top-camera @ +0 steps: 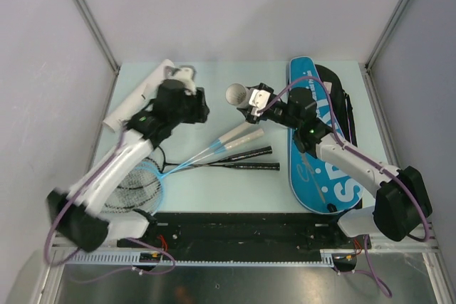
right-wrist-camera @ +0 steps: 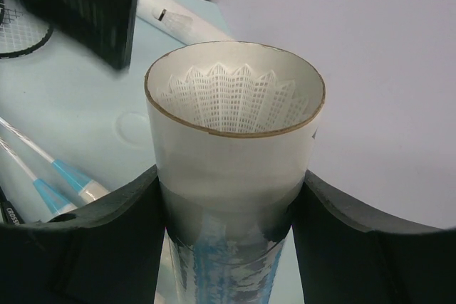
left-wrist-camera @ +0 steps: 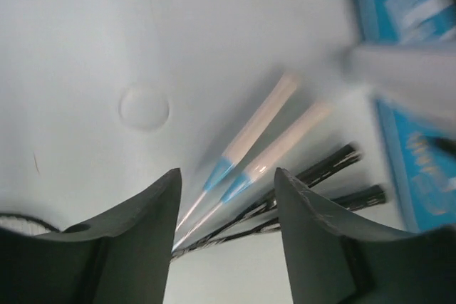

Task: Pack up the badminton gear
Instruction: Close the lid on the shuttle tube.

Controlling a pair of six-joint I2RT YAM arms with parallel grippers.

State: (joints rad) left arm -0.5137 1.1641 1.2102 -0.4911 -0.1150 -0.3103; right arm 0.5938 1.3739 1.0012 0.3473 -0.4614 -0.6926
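**A:** Start with the overhead view. How far along are you?

**B:** You are gripping an open white tube [top-camera: 239, 95] in the right jaws, with the blue-black bag [top-camera: 320, 154] lying just beside and below them. The left jaws are hovering over the table [top-camera: 214, 83], and a second tube [top-camera: 135, 101] is lying just to their left. The rackets [top-camera: 246, 154] are lying between the two pairs of jaws, none of them inside the bag. I judge you are at an early stage.

**A:** And the left wrist view?

**B:** It is blurring, but the left jaws are standing open with nothing between them. The white handles [left-wrist-camera: 267, 115] and black handles [left-wrist-camera: 335, 158] are lying ahead of them.

**A:** Right wrist?

**B:** The right jaws are clamping the tube's upper part from both sides, and a shuttlecock [right-wrist-camera: 235, 94] is sitting inside its mouth. So that one is looking stowed. The tubes and rackets are waiting to go into the bag, and I cannot tell whether the bag is open.
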